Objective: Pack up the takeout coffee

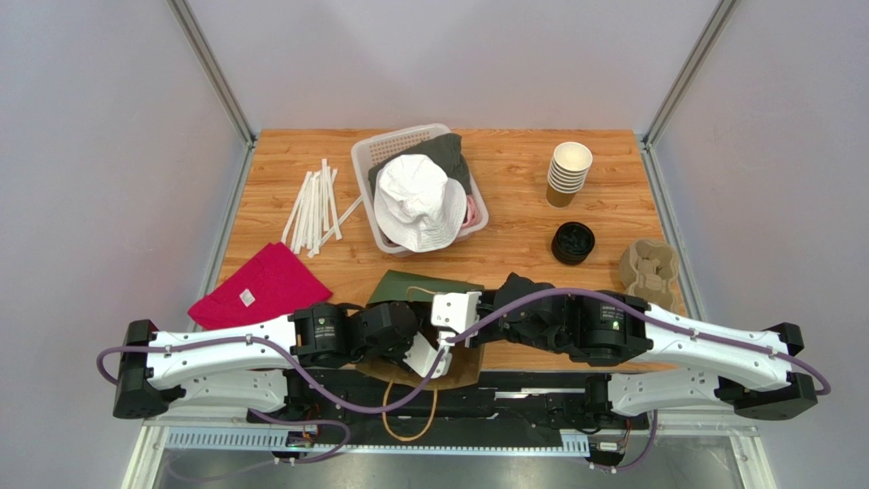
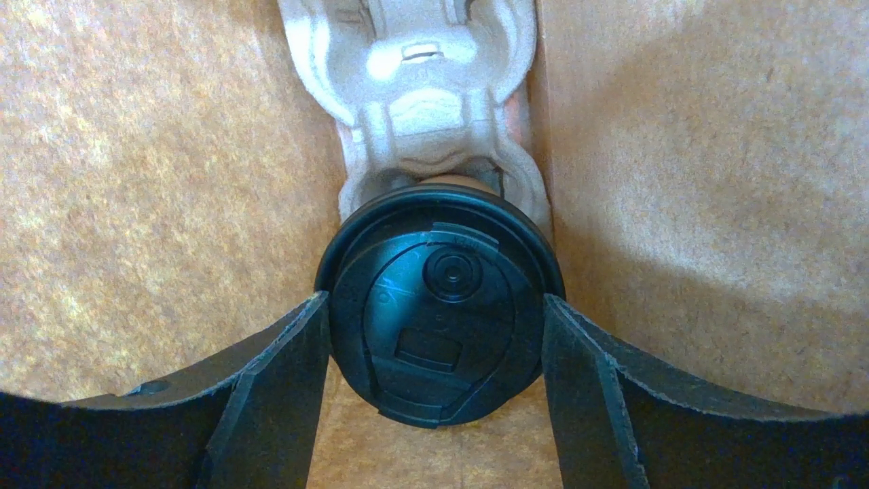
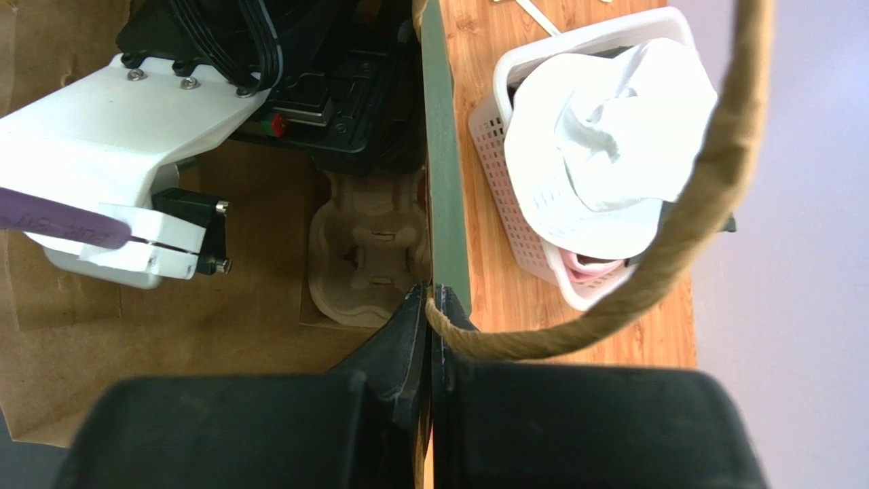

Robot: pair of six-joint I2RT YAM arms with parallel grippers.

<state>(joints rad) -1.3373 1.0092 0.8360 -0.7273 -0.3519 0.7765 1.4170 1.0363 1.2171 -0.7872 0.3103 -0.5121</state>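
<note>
The takeout coffee (image 2: 439, 306) shows from above as a round black lid, and its brown cup is hidden beneath. It stands at the near end of a grey pulp cup carrier (image 2: 423, 92) inside the brown paper bag (image 2: 153, 204). My left gripper (image 2: 437, 302) reaches down into the bag, with its fingers pressed against both sides of the lid. My right gripper (image 3: 430, 297) is shut on the bag's upper edge (image 3: 444, 153), beside the rope handle (image 3: 653, 275). From above, both wrists meet over the bag (image 1: 418, 287) at the table's near edge.
A white basket (image 1: 369, 163) holding a white hat stands mid-table. A stack of lidless cups (image 1: 568, 171), a pile of black lids (image 1: 572, 242) and a spare pulp carrier (image 1: 649, 270) lie to the right. Wrapped straws (image 1: 316, 204) and a red cloth (image 1: 260, 285) lie to the left.
</note>
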